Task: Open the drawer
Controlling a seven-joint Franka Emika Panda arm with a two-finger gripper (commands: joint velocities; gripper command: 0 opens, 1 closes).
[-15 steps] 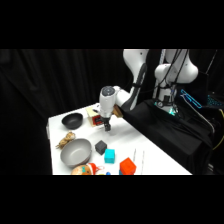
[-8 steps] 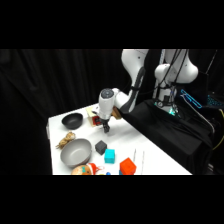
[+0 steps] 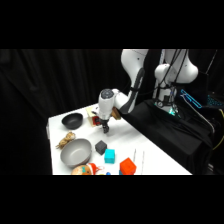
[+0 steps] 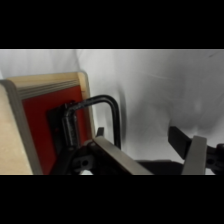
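Gripper (image 4: 145, 150) hanging wide open beside drawer (image 4: 50, 127) at worktop (image 3: 145, 145) back, near black bowl (image 3: 72, 120). Handle (image 4: 102, 107) sitting between jaws, ungrasped. Advice: centre fingers around handle bar, close, pull straight outward.

White table (image 3: 150, 155) with black bowl (image 3: 72, 120), grey bowl (image 3: 75, 152), teal cube (image 3: 109, 155), orange-red block (image 3: 127, 166), drawer (image 4: 45, 125).

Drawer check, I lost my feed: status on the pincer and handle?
Pincer open, low at the drawer front. One finger beside the dark handle, not gripping. Drawer looks shut. Nothing in the way.
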